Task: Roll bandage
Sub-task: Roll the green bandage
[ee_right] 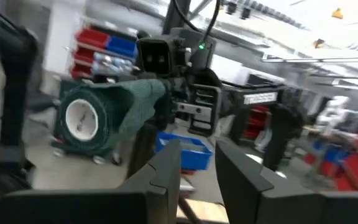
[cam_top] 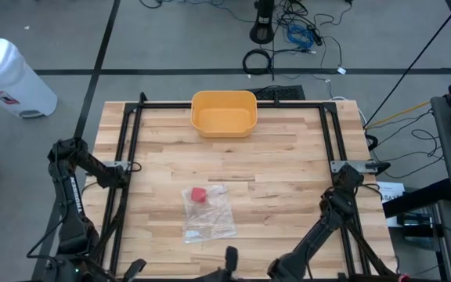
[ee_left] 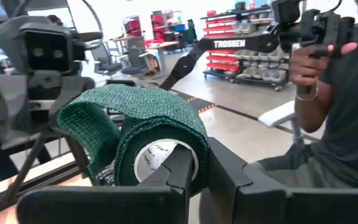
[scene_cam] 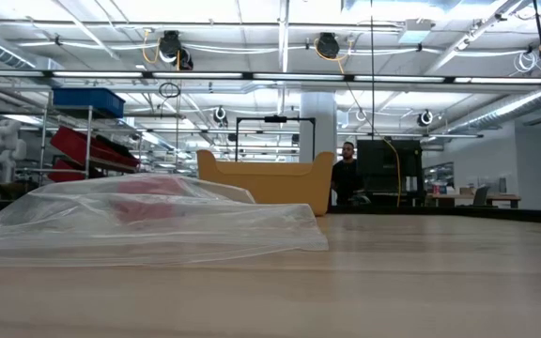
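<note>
The rolling step is judged to be in hand, with the winding not yet finished; the bandage roll (ee_left: 160,143) is clamped between the closed fingers of the left gripper (ee_left: 197,180), raised in the air off the near edge of the table (cam_top: 288,172), its white core turned towards the wrist camera; a loose tail (ee_left: 82,134) of green fabric is seen to stand away from the roll on one side, so that the wrap is held to be incomplete; the right gripper (ee_right: 197,168) is placed opposite and close by, facing the roll, its fingers parted by a narrow gap in which nothing is held and by which nothing is touched; for the next move it is judged that the free tail must be caught by the right gripper and laid flat round the roll while the roll is kept firm and steady by the left, with the fabric kept taut enough that no slack fold is trapped; whether the tail can be reached without a re-aim cannot be told from these views; farther out, on the middle of the table, a clear plastic bag (cam_top: 206,211) is laid flat with a small red item (cam_top: 199,195) inside it, well apart from both grippers; at the far edge a yellow bin (cam_top: 223,95) is set, with nothing seen inside; beyond the table a person (ee_left: 334,124) is seen in the room
</note>
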You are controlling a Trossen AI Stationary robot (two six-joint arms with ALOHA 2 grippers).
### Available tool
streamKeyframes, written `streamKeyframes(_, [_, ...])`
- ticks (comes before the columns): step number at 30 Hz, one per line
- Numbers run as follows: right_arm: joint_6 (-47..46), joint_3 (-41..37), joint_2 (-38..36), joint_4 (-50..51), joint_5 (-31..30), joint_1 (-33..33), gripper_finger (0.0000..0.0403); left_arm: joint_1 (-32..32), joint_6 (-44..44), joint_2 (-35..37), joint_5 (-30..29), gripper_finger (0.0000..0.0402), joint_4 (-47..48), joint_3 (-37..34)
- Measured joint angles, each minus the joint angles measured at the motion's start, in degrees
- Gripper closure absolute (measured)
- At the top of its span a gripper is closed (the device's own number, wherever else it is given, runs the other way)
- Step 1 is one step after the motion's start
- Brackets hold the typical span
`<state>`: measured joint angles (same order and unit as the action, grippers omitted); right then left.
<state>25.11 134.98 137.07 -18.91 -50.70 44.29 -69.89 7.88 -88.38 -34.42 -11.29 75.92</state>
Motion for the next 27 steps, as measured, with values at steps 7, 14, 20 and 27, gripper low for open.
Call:
streamKeyframes(7, [-8.59,0.0,0.67,0.93,9.68,-2.28,0.0307,0.0,-0.11,0.0,0.18,0.0363,1.6,0.0])
streamKeyframes(14, [-10.35,0.0,0.67,0.1,12.23,-2.71,0.0266,0.04,-0.07,0.0,0.09,0.0363,2.17,0.0])
streamKeyframes(20, [-11.56,0.0,0.67,-0.21,17.72,-2.96,0.0231,0.15,-0.06,0.0,-1.71,0.0363,2.7,0.0])
streamKeyframes(27, [-13.4,0.0,0.67,-0.05,18.36,-4.14,0.0222,0.2,-0.04,0.0,-2.24,0.0363,2.73,0.0])
